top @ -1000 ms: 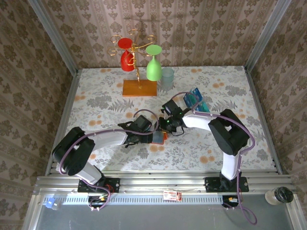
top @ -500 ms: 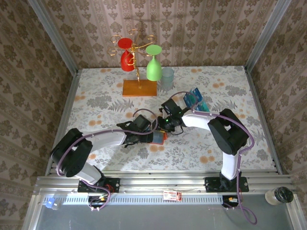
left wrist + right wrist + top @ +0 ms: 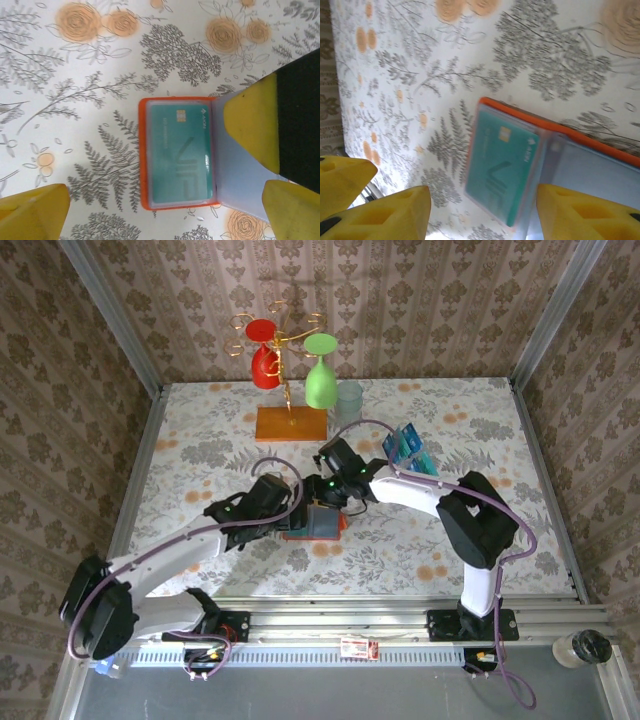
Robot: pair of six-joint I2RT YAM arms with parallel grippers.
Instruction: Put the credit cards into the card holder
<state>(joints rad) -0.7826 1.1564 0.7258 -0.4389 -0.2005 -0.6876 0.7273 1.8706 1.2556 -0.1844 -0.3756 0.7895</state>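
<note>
Both claws spread over the open card holder

The card holder [image 3: 144, 150] lies unfolded on the counter [image 3: 200, 430] near its middle, with a teal credit card [image 3: 180, 152] in its left pocket. The left claw [image 3: 162, 200] hangs above it with its jaws spread wide, gripping nothing. The right claw [image 3: 480, 205] is also parted and empty. One of its fingers [image 3: 252, 125] is over the grey-blue flap, but contact is unclear.

Floral-print table [image 3: 480, 410]; damask wallpaper walls [image 3: 420, 300]; aluminium rail [image 3: 330, 618] along near edge.
</note>
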